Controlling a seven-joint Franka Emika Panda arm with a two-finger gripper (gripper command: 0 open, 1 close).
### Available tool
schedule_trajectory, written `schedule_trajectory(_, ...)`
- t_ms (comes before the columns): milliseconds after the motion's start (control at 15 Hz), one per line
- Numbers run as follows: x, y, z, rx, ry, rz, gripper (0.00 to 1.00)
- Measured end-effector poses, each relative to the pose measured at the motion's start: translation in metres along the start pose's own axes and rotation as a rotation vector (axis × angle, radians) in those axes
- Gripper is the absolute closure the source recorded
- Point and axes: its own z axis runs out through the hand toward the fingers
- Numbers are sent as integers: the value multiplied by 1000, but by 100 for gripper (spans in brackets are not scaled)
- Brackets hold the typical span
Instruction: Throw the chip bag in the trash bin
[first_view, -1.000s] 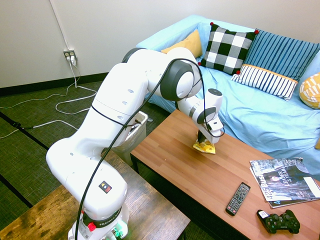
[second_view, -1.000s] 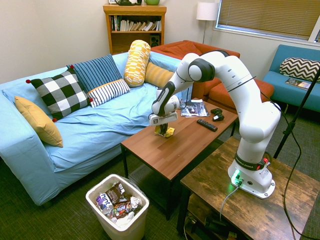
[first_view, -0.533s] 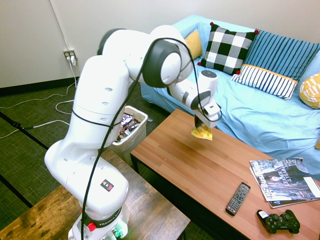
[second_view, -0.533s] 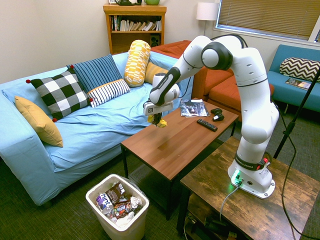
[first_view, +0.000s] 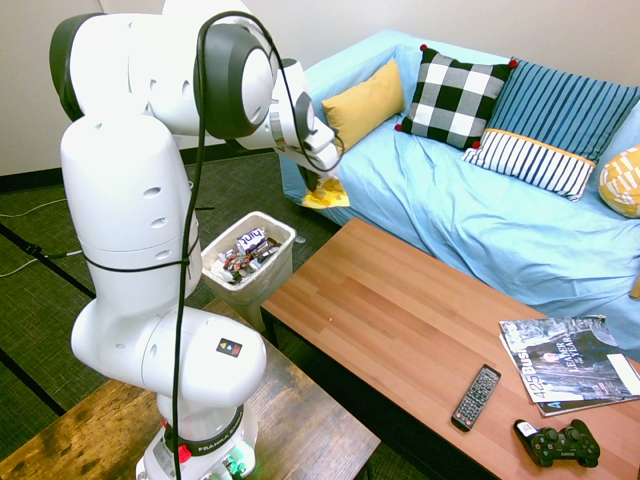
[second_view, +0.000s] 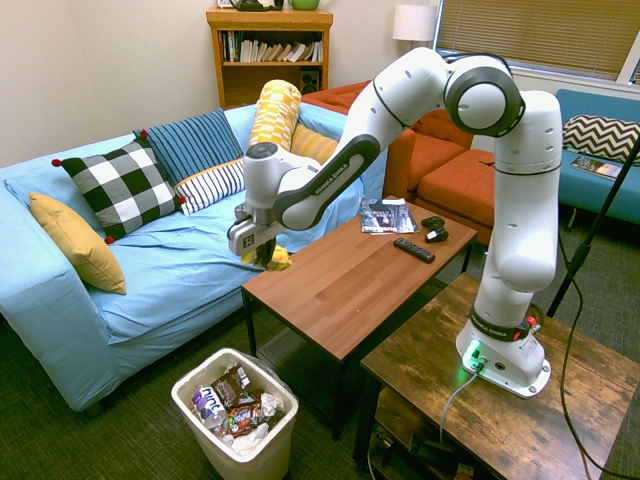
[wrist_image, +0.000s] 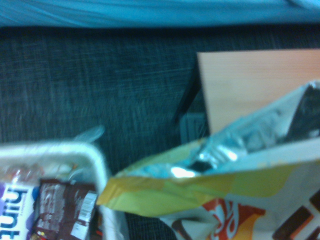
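Now the white arm's fingers (second_view: 262, 252) pinch the yellow chip bag (second_view: 277, 259), closed on its top edge, holding it in the air just past the counter's (second_view: 360, 275) end, above the floor beside the trash bin (second_view: 236, 421).

yellow chip bag (first_view: 327, 196), white trash bin (first_view: 222, 284)

White arm (second_view: 400, 110) reaches out sideways, wrist angled down, jaws clamped
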Motion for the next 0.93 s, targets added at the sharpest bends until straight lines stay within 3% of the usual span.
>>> schedule_trajectory(400, -163, -47, 78, -109, 4, -202, 100)
schedule_trajectory(467, -176, -45, 99, -140, -1, -220, 0)
schedule_trajectory(667, -181, -33, 157, -244, -58, -241, 0)
schedule_trajectory(933, -174, -44, 169, -251, -77, -258, 0)
